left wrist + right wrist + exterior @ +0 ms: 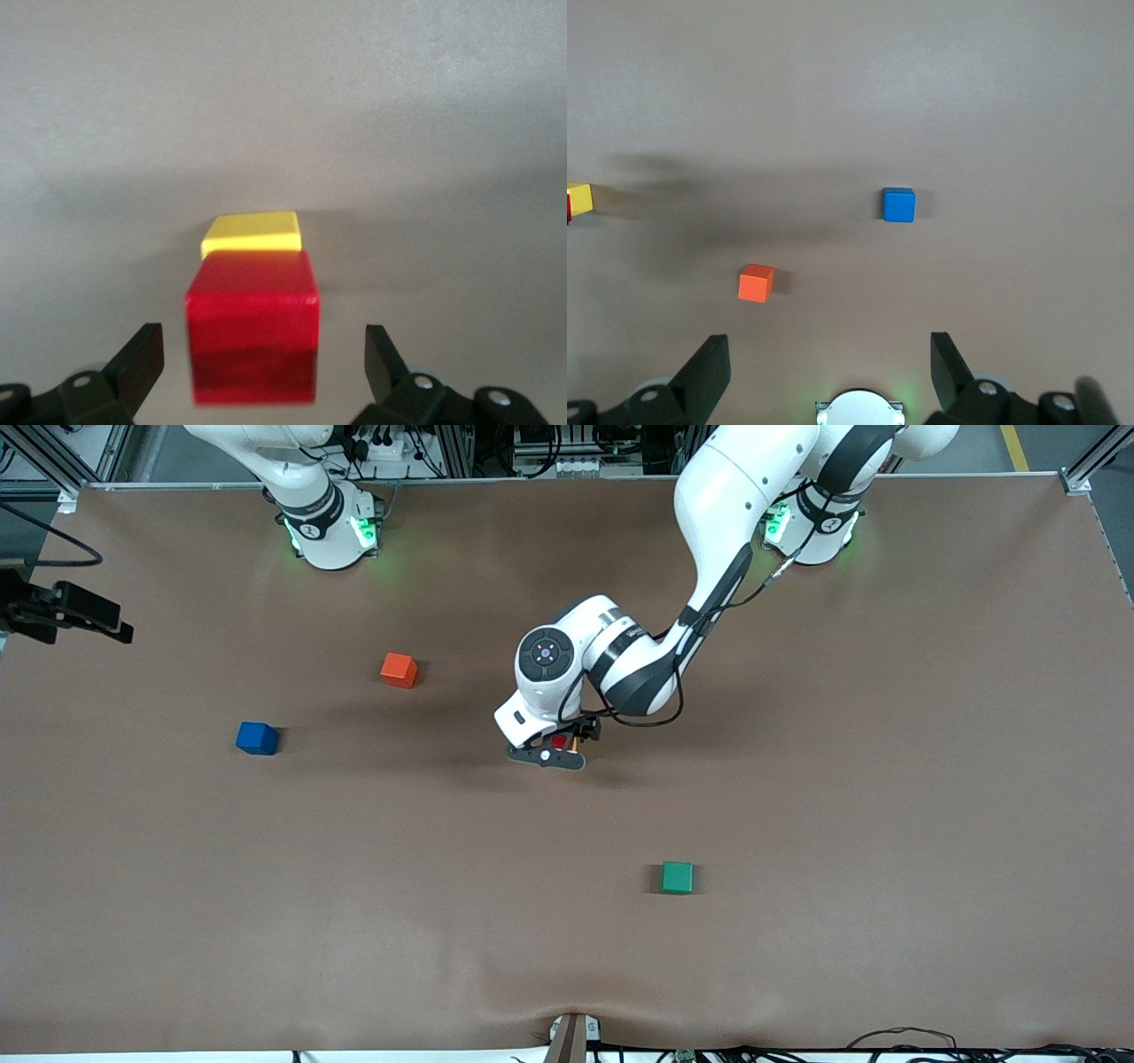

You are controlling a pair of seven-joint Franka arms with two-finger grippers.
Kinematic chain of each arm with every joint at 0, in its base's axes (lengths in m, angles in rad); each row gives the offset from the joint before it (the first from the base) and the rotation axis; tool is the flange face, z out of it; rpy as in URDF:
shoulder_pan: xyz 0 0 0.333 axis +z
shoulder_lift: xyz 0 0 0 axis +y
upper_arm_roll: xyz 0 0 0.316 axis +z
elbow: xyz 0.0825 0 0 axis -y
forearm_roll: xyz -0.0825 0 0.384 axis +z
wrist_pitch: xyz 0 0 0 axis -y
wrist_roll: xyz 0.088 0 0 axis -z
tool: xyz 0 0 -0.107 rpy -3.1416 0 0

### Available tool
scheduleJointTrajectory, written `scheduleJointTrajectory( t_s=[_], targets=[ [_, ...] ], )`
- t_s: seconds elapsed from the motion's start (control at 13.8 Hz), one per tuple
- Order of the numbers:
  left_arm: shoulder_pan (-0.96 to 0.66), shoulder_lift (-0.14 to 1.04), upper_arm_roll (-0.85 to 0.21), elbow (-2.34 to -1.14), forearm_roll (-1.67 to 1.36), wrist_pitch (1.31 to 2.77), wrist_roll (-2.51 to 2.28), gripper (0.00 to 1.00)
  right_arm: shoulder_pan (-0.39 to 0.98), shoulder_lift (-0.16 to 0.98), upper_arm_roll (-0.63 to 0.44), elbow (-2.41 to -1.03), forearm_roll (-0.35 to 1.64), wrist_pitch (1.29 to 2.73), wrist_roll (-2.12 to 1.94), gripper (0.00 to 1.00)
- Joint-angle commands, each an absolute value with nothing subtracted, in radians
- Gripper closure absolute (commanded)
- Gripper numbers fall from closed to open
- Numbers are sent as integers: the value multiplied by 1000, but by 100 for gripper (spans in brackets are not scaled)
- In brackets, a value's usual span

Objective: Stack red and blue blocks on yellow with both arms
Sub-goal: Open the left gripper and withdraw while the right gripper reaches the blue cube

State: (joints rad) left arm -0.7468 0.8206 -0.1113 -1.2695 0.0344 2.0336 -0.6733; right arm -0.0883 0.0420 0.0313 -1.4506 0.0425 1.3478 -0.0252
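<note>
1. Nearest the front camera lay a small matte green cube (678,877), well apart from everything else and no part of the job. In the front view the left gripper (554,751) hung low over mid-table, a sliver of the small matte crimson-red cube (560,740) showing under it. The small matte deep-blue cube (257,738) sat toward the right arm's end, with a lighter orange-red cube (399,670) farther from the camera than it. The right gripper (66,613) waited at that end's edge.

2. In the left wrist view the red cube (252,328) sat between spread fingers (142,359), neither pad touching it. It seemed to rest on the small matte bright-yellow cube (252,234), shifted off-centre so that a strip of yellow stayed uncovered. The likely risk: a finger clipping the red cube during withdrawal, or the offset making the later blue placement topple the stack.

3. In the right wrist view the right gripper (830,372) stood wide apart and empty above bare table, with the blue cube (899,204) and the orange-red cube (756,283) below; confusing the two would spoil the stack.
</note>
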Motion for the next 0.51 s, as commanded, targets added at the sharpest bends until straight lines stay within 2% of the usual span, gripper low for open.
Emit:
scheduleJointTrajectory(
  t_s=[0.0, 0.14, 0.29, 0.43],
  targets=[
    [-752, 749, -100, -1278, 35, 1935, -693, 0, -103, 52, 41, -1433, 37, 1341, -20, 0],
    [-753, 724, -100, -1275, 34, 1896, -696, 0, -106, 70, 41, -1431, 28, 1345, -20, 0],
    [-750, 655, -100, -1278, 32, 1864, -699, 0, -110, 153, 40, -1431, 25, 1338, -21, 0],
    [-727, 595, -100, -1278, 37, 1774, -693, 0, -136, 163, 40, -1431, 26, 1341, -31, 0]
  ],
)
